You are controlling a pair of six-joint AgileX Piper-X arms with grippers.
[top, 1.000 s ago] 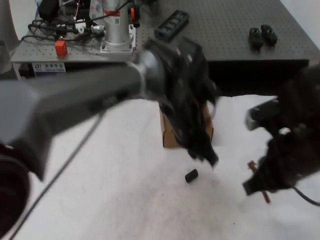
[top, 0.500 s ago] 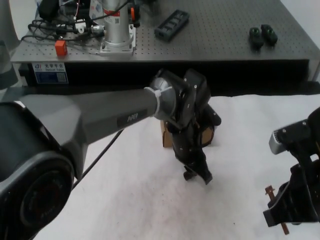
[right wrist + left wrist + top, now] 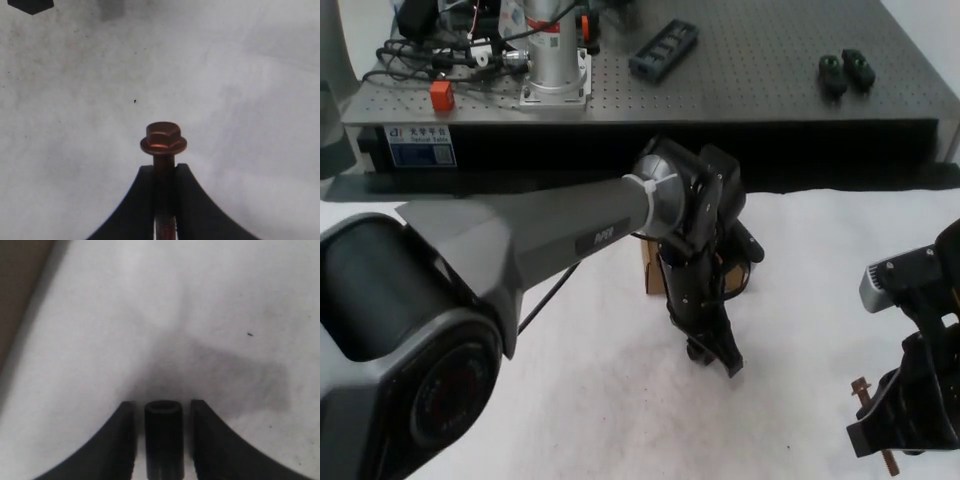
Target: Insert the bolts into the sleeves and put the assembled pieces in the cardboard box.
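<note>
The left arm is lying across the high view from the lower left corner to the middle, and the left gripper is hanging tip-down over the white cloth, just below the centre of the frame. In the left wrist view its two fingers are standing spread on either side of a short black sleeve. The sleeve is lying on the cloth between them with its hollow end facing away from the wrist. A thin strip of white is showing on each side of it, so the fingers are not pressing on it. The cardboard box is sitting on the cloth just behind that gripper, near the middle of the high view, and the arm's wrist is covering most of it.

The right arm is sitting in the lower right corner of the high view. The right gripper is pinching a copper-coloured bolt by its shank, with both fingers pressed against it and the flanged hex head sticking out past the fingertips. In the high view the bolt is hanging above the cloth, well apart from the sleeve and the box.

Across the top of the high view a perforated metal table is carrying a black tray, two small black parts and an orange block.
</note>
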